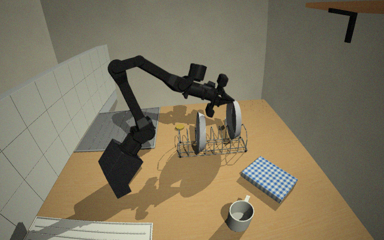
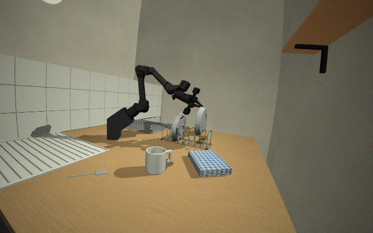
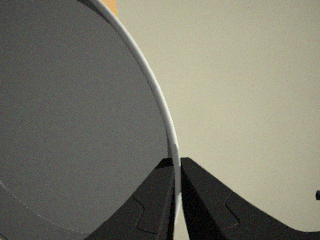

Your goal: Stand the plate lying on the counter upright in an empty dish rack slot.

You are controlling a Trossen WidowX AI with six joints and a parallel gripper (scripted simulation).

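Claw (image 1: pixel 228 99) nipped on the rim of the carried plate (image 1: pixel 233 120) — lowering into the rack's end slot

From the top view, that plate hangs upright over the far-right slot of the dish rack (image 1: pixel 181 154), its lower edge already between the wires, while the other plate (image 1: pixel 200 131) stands in its own slot, well apart. From the exterior view, the rack looks level on the bench (image 2: pixel 170 197), all feet down as far as I can tell. At the wrist, the fingers are almost fully closed, pinching the thin rim (image 3: pixel 175 160). Left to do, I judge — seat it gently, release, withdraw.
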